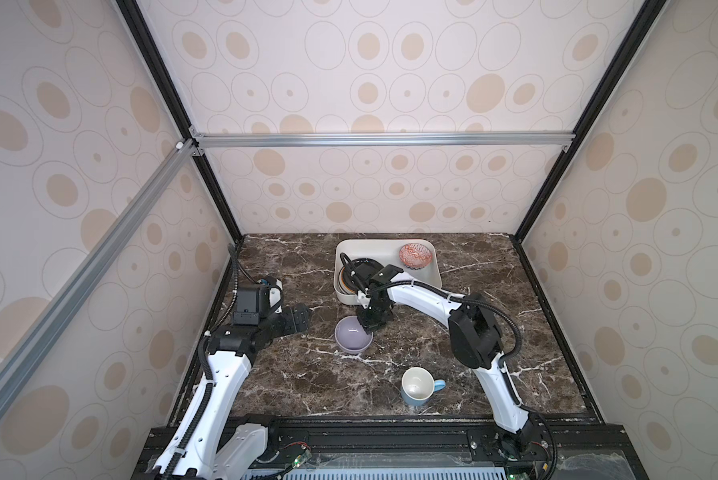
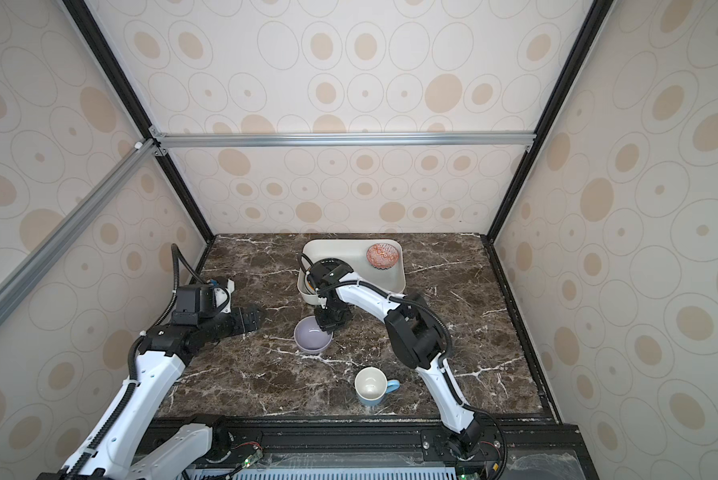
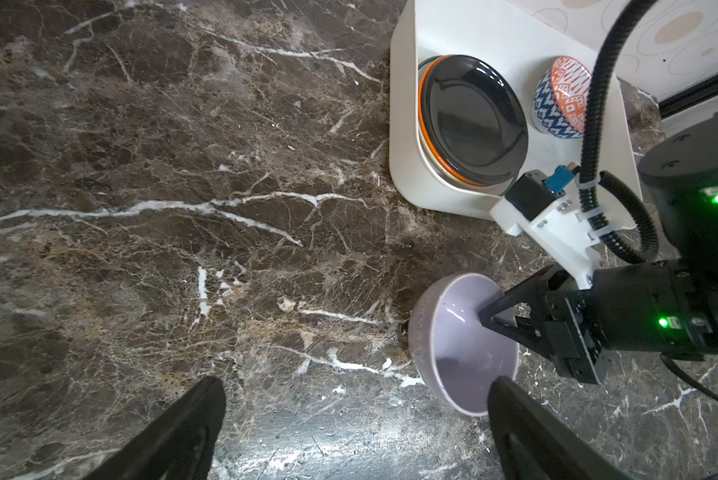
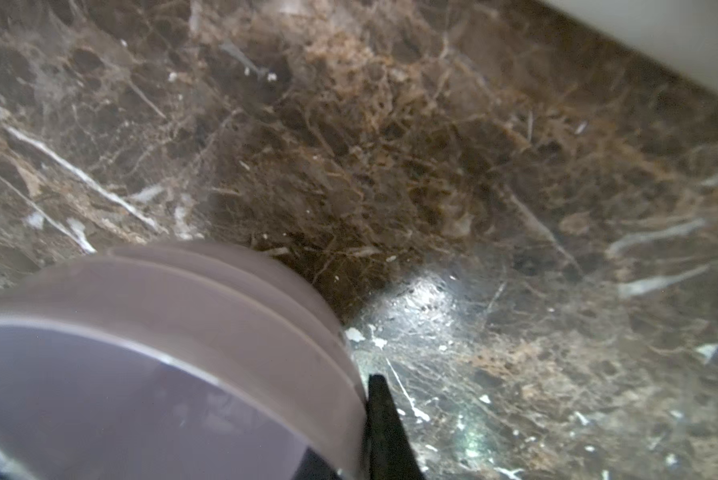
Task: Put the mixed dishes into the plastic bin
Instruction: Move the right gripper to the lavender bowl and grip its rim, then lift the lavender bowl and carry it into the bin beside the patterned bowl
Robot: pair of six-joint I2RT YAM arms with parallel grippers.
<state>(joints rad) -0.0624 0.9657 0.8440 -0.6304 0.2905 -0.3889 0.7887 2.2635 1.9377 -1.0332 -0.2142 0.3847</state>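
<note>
A lavender bowl [image 1: 349,337] [image 2: 309,337] stands upright on the marble table in front of the plastic bin [image 1: 435,267] [image 2: 402,271]. My right gripper [image 1: 367,326] [image 4: 361,436] is shut on the bowl's [image 4: 141,374] rim, one finger inside and one outside. The left gripper [image 1: 301,318] [image 3: 355,415] is open and holds nothing, a short way left of the bowl [image 3: 453,345]. In the bin a plate [image 1: 359,266] [image 3: 473,120] lies black side up on a stack, and a red-orange patterned bowl [image 1: 415,255] [image 3: 565,104] leans at the far right corner. A light-blue mug [image 1: 417,388] [image 2: 370,385] stands upright near the front edge.
The right arm [image 1: 415,297] reaches across the bin's near right corner. Patterned walls and black frame posts [image 1: 216,195] close in the table on three sides. Bare marble [image 1: 494,291] lies right of the bin and between bowl and mug.
</note>
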